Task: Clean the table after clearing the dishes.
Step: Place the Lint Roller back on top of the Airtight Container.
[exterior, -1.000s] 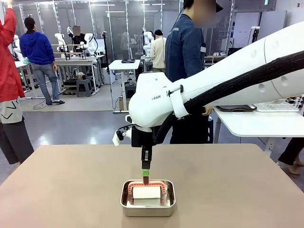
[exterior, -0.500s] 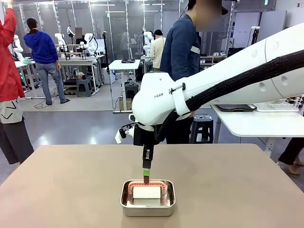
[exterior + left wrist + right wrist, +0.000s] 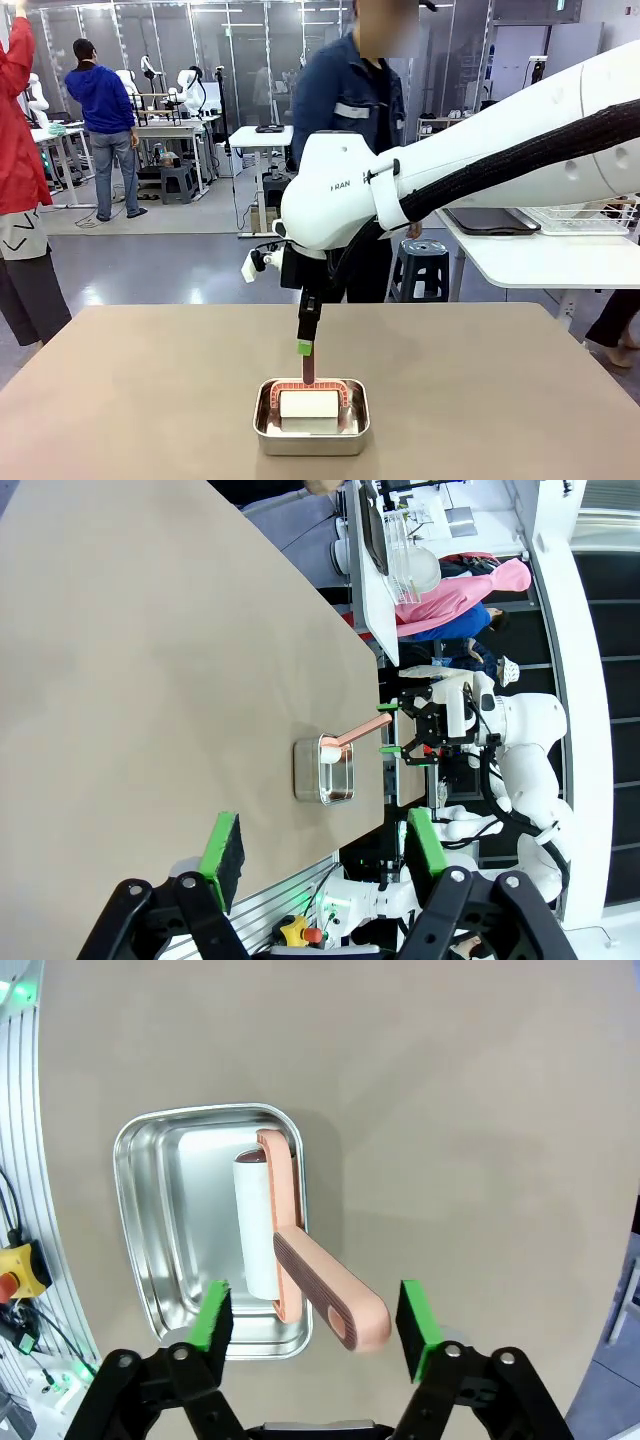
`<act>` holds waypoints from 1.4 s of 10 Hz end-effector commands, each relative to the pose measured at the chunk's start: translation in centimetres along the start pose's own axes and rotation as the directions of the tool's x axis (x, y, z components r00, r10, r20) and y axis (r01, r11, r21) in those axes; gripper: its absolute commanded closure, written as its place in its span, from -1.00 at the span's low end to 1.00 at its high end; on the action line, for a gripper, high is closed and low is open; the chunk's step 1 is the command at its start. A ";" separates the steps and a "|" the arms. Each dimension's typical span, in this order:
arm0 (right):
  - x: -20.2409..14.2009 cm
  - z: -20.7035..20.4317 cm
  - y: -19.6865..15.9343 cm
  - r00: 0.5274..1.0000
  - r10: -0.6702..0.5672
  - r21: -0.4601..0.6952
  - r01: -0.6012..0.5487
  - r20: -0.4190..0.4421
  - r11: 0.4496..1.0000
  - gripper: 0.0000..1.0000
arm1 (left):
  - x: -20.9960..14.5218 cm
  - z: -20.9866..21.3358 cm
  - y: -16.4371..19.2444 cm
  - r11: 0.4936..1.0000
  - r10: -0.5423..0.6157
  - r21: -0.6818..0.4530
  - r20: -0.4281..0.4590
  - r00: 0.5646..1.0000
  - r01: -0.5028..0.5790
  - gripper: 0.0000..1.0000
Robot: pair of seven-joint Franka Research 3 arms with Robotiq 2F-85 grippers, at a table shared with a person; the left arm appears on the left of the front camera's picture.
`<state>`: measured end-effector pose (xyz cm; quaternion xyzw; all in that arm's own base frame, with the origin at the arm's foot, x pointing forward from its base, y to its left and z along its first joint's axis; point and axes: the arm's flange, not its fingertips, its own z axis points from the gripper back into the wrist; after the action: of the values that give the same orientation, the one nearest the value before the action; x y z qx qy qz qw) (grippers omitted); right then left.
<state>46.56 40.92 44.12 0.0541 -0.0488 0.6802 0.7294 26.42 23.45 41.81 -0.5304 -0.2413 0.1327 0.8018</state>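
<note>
**Roller handle being lined up for a grasp**

The tabletop (image 3: 120,400) is lying bare of dishes. A steel pan (image 3: 160,1250) is holding a lint roller (image 3: 262,1228), handle tilted upward. The right gripper (image 3: 315,1322) is spread wide around the handle, nothing gripped; centring is being advised before closing. The left gripper (image 3: 318,855) is held wide, empty.

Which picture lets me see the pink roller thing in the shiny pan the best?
The right wrist view. It looks straight down on the lint roller, so its white roll, pink frame and handle all show inside the steel pan. The front view gives it from the side, partly behind the pan's wall. The left wrist view shows it small and far away.
</note>
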 end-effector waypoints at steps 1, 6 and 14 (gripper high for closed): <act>-0.5 0.1 0.7 1.000 -0.020 -0.014 0.020 -0.001 1.000 -1.00 | -0.2 0.4 -0.3 1.000 0.004 0.008 -0.007 1.000 -0.004 -0.66; -0.1 0.3 0.0 1.000 -0.001 -0.005 0.001 0.002 1.000 -1.00 | -0.2 0.4 -0.3 1.000 0.004 0.008 -0.007 1.000 -0.004 -0.66; -2.5 4.9 -2.1 0.981 -0.132 0.016 0.131 0.141 0.991 -1.00 | -0.2 0.4 -0.3 1.000 0.004 0.008 -0.007 1.000 -0.004 -0.66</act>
<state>47.60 40.00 45.64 0.0694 -0.0639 0.6623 0.7433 26.42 23.45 41.81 -0.5304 -0.2413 0.1328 0.8018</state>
